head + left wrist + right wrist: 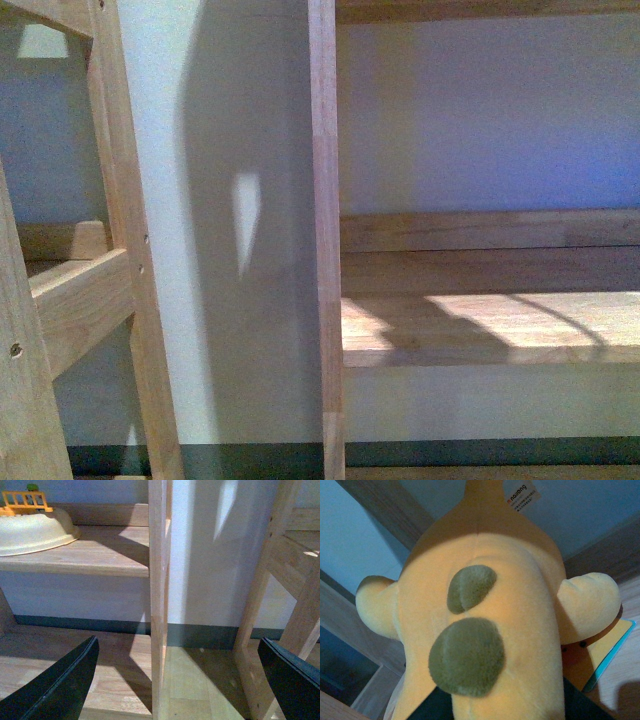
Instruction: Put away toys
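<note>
I see an orange-yellow plush toy (510,630) with olive-brown spots, pale wooden shelves (490,325), and a cream bowl (32,530).

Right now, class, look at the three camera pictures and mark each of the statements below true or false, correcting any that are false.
1. The plush toy has dark olive spots on orange-yellow fur. True.
2. The left gripper is clamped around the plush toy. False: its dark fingers stand wide apart with nothing between them.
3. A cream bowl-shaped toy with an orange fence piece on it sits on a wooden shelf. True.
4. The shelf board in the front view is stacked with books. False: nothing shows on the visible part, only sunlight and shadow.
5. A white label is attached to the plush toy. True.
</note>
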